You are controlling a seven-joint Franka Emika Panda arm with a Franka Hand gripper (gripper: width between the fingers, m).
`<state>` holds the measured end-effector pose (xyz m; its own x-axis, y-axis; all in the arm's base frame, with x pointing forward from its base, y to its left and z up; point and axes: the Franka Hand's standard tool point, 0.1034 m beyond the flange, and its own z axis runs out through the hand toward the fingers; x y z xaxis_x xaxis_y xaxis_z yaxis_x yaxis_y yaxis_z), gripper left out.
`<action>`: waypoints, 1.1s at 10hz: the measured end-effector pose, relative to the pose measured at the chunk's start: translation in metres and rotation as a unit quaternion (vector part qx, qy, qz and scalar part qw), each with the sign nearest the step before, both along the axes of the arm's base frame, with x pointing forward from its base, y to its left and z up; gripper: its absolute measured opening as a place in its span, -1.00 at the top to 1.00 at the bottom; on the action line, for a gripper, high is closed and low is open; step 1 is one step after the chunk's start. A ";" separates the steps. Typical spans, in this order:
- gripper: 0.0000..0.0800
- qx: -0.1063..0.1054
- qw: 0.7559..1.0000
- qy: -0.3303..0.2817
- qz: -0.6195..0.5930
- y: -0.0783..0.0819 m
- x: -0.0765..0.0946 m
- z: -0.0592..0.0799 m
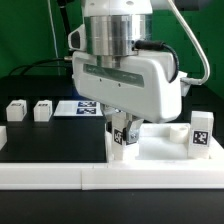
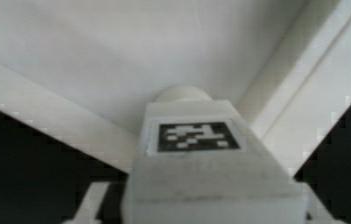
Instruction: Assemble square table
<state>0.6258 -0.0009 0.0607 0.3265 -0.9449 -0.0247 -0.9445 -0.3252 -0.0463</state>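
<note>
The square table's flat white panel (image 1: 160, 150) lies on the black table at the exterior view's right. My gripper (image 1: 120, 128) is shut on a white tagged leg (image 1: 119, 137) and holds it upright over the panel's near-left corner. In the wrist view the leg (image 2: 197, 135) fills the middle, the panel's rounded corner (image 2: 136, 50) socket showing past its end. Whether the tip touches the panel is hidden. Another leg (image 1: 203, 133) stands on the panel's right side. Two loose legs (image 1: 17, 111) (image 1: 42, 110) sit at the exterior view's left.
A long low white rail (image 1: 60, 176) runs along the front of the table. The marker board (image 1: 78, 107) lies flat behind the gripper. Cables hang behind the arm.
</note>
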 end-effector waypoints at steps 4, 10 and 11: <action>0.28 0.023 0.972 0.018 -0.233 -0.002 -0.001 0.000; 0.24 0.026 0.901 0.026 -0.432 0.000 -0.001 0.001; 0.24 0.025 0.901 0.026 -0.432 0.000 -0.001 0.001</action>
<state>0.6246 -0.0008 0.0620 -0.5336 -0.8429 -0.0692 -0.8453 0.5342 0.0107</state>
